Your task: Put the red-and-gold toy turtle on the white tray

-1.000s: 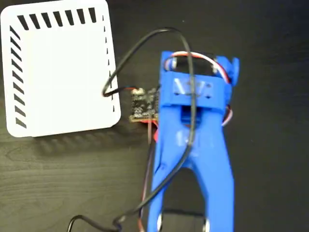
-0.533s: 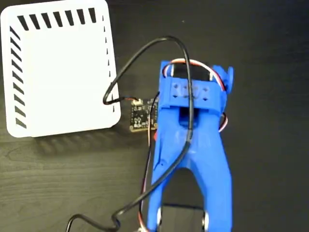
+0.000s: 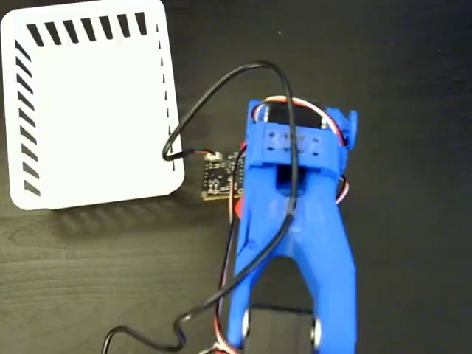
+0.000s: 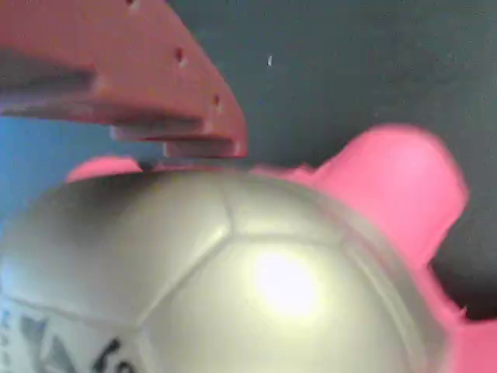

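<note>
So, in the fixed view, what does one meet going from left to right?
White tray → small circuit board → blue arm. The black cable overlaps both the tray's edge and the arm, so it is left out; the turtle does not show in this view.

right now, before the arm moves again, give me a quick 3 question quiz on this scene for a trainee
1. True or false: the red-and-gold toy turtle already sits on the white tray.
2. In the fixed view, where is the white tray relative to the blue arm? A) upper left of it B) lower right of it C) directly under it
3. Short answer: in the wrist view, what fills most of the picture?

Key
1. False. The tray's surface is bare.
2. A
3. The turtle's domed shell, very close to the camera, with its red head at the right.
</note>
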Motion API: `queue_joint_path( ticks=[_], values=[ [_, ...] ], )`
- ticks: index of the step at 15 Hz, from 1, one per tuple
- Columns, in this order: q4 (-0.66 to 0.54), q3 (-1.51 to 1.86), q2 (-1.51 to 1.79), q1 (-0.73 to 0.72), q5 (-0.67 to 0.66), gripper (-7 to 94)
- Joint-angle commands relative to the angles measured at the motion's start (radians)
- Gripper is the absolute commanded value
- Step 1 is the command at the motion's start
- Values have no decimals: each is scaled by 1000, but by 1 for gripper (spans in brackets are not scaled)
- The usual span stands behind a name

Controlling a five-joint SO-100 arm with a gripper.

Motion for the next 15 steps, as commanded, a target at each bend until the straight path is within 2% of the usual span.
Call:
queue_joint_path(
  ticks=[1, 4, 7, 9, 12, 15],
  values=[
    [-5, -15, 20, 14, -9, 45],
    [-9, -26, 11, 17, -8, 14],
    [35, -67, 9, 26, 0, 11],
    [107, -123, 32, 34, 3, 7],
    [272, -296, 48, 46, 31, 4],
    [451, -623, 71, 52, 87, 4]
  ],
)
